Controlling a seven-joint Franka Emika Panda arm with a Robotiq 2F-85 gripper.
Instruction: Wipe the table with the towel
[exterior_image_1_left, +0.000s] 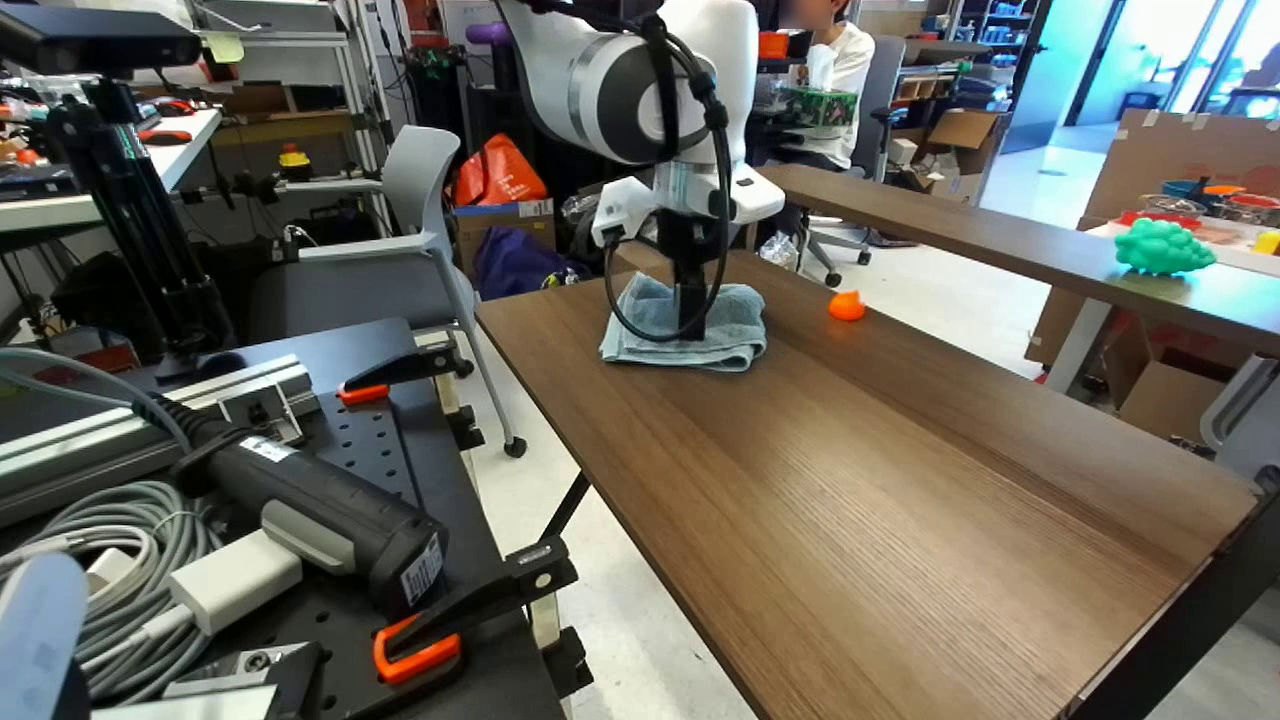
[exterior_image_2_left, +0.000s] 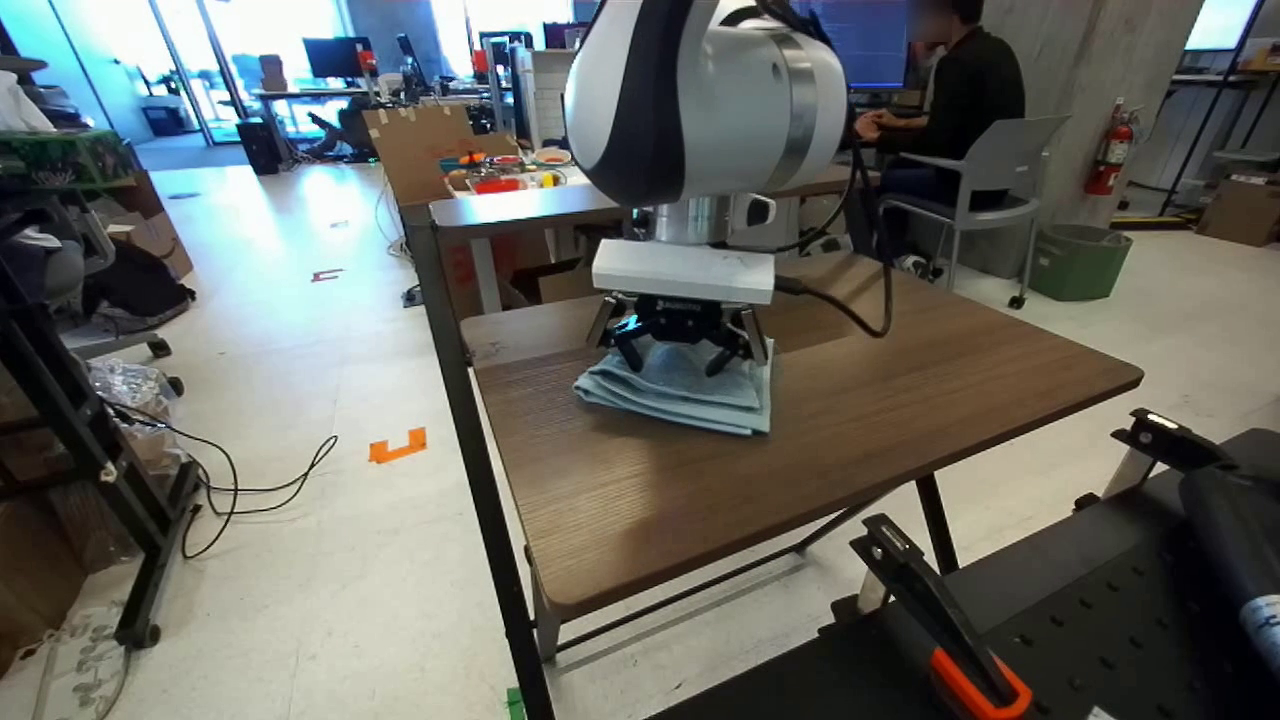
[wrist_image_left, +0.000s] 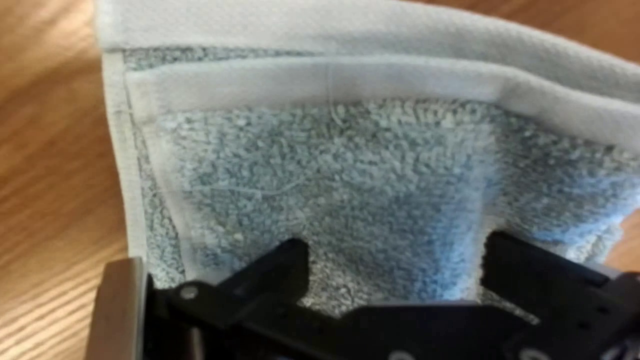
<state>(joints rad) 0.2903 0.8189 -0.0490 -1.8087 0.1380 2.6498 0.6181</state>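
Towel (exterior_image_2_left: 682, 392), on table (exterior_image_1_left: 860, 480). My fingers (wrist_image_left: 282, 267): wide apart, over it. Step: likely reaching. Next: I'd pinch, then wipe.

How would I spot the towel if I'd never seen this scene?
Find the big brown table beneath the robot arm. On its top, right under the open gripper, lies the folded, slightly rumpled towel. Its flat blue-grey cloth sets it apart from the small, bright orange object near the table's edge.
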